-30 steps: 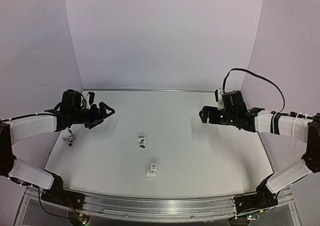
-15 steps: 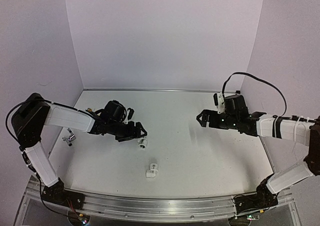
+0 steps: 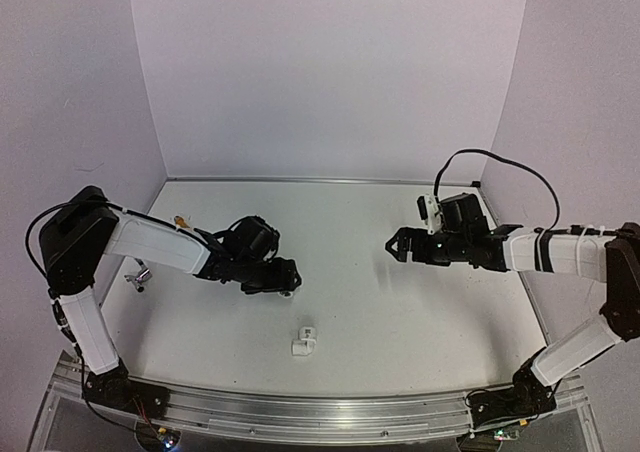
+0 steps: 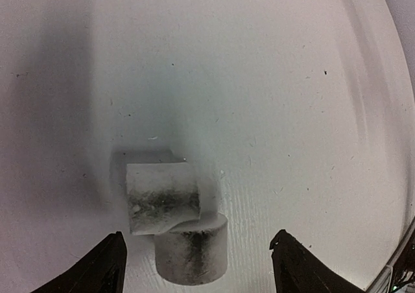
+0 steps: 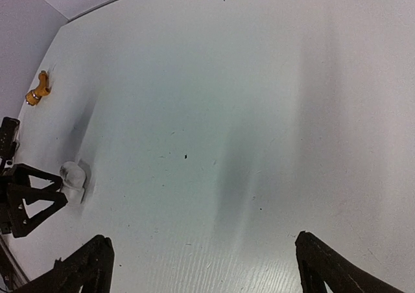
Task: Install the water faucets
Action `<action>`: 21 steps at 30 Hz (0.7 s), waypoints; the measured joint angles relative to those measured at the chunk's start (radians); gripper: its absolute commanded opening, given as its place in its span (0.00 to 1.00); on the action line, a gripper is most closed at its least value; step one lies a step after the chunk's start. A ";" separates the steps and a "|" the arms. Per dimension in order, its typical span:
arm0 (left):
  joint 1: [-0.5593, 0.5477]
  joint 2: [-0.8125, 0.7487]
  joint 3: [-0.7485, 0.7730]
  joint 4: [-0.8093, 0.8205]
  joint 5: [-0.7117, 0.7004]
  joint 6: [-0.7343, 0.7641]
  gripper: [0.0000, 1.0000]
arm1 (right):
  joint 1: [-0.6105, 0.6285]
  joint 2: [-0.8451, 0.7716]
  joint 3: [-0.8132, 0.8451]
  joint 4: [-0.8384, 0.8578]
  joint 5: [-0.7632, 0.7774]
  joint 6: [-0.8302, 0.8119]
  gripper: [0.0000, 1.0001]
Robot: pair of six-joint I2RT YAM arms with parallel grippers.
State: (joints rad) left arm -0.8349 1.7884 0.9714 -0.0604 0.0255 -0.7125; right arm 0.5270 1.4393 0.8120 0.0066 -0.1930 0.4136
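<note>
The brass-gold faucet [image 3: 180,219] lies near the back left wall; it also shows in the right wrist view [image 5: 37,89]. The silver faucet [image 3: 138,275] lies at the left edge. My left gripper [image 3: 283,280] is open and low over a white elbow pipe fitting [image 4: 175,222]. The fitting sits between the open fingertips [image 4: 107,267] in the left wrist view, and neither tip touches it. My right gripper [image 3: 394,246] is open and empty above bare table at the right middle, far from both faucets. Its jaws stand wide apart in the right wrist view [image 5: 204,260].
A second white pipe fitting [image 3: 303,342] lies near the front centre of the table. The white table [image 3: 400,312] is walled at the back and both sides. The right wrist view shows the first fitting [image 5: 72,176] beside my left gripper's fingers [image 5: 29,199].
My left arm has swung from the left edge rightward to the centre and lowered its open gripper around the white fitting. My right gripper has moved a little left and down.
</note>
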 measured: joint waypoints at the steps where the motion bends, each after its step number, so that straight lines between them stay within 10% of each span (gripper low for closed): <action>1: -0.006 0.013 0.009 -0.003 -0.006 -0.003 0.74 | 0.000 0.005 0.001 0.000 -0.006 0.001 0.98; 21: -0.040 0.107 0.069 0.008 -0.020 0.110 0.00 | 0.000 0.022 0.003 -0.002 -0.091 0.011 0.98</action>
State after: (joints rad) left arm -0.8753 1.8953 1.0407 -0.0523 0.0054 -0.6025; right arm 0.5270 1.4616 0.8153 0.0048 -0.2841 0.4244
